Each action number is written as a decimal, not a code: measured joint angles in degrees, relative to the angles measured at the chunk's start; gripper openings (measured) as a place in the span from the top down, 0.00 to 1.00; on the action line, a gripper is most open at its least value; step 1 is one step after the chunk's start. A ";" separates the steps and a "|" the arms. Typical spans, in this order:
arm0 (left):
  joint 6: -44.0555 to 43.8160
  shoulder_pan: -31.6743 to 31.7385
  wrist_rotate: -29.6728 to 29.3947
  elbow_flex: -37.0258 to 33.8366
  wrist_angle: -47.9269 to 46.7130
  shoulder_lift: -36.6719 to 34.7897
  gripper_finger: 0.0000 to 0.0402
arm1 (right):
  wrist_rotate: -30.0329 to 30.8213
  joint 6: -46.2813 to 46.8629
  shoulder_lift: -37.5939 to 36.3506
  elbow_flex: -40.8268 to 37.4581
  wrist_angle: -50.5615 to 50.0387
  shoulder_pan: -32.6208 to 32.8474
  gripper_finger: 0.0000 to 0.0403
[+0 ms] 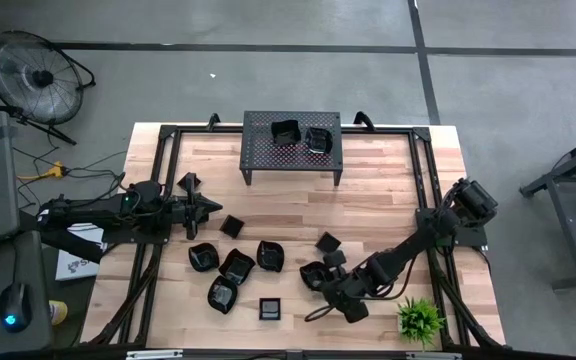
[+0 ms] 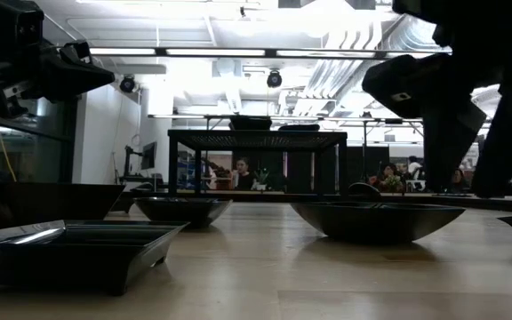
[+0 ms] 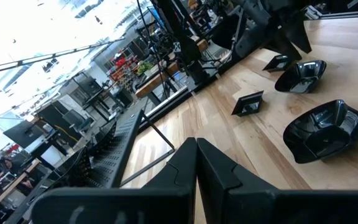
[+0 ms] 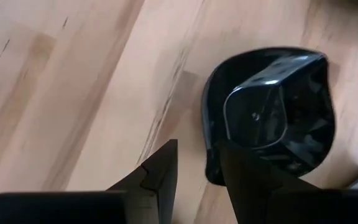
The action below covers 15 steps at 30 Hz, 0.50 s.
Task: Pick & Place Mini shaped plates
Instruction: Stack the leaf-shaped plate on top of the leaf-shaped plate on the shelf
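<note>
Nearest, one plate (image 4: 272, 112) touches the right gripper (image 4: 197, 165), fingers slightly apart, ungrasped; two plates (image 1: 301, 134) sit on the stand (image 1: 258, 150), upper centre; others remain on the surface (image 1: 368, 190); left gripper (image 1: 211, 208) together.

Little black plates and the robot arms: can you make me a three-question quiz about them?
1. True or false: two plates sit on the stand.
2. Which gripper is right over a plate on the table? A left, B right.
3. Fill in: the green plant stands at the table's corner by the ___ arm.

Key: 1 true. 2 B: the right gripper is at the edge of a rounded plate; the left gripper waits, shut, touching none. 3 right.
</note>
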 joint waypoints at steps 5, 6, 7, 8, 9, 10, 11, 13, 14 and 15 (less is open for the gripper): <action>0.00 -0.01 0.00 0.00 0.00 0.02 0.99 | 0.64 -0.20 1.05 0.00 -0.99 -0.05 0.71; 0.00 0.00 0.00 0.00 0.02 0.01 0.99 | 0.64 -0.22 1.21 0.00 -1.03 -0.05 0.71; 0.01 -0.01 0.00 0.00 0.00 0.00 0.99 | 0.64 -0.22 1.43 0.00 -0.99 -0.03 0.71; 0.00 -0.02 0.00 0.00 0.02 0.00 0.99 | 0.64 -0.22 1.69 0.00 -0.94 -0.05 0.71; 0.00 0.00 0.01 0.00 0.02 0.00 0.99 | 0.64 -0.22 1.93 0.00 -0.98 -0.05 0.71; 0.02 -0.01 0.00 0.00 0.02 0.01 0.99 | 0.65 -0.24 2.28 0.00 -1.04 -0.05 0.71; 0.02 0.00 0.00 0.00 0.02 0.02 0.99 | 0.87 -0.23 2.54 0.00 -1.02 -0.14 0.71; 0.00 -0.01 0.00 0.00 0.02 0.01 0.99 | 1.00 -0.19 2.68 0.00 -1.03 -0.16 0.71; 0.01 0.00 0.00 0.00 0.02 0.02 0.99 | 1.07 -0.20 2.68 0.00 -1.00 -0.16 0.71; 0.02 0.00 0.00 0.00 0.00 0.00 0.99 | 1.34 -0.22 2.68 0.00 -0.97 -0.18 0.71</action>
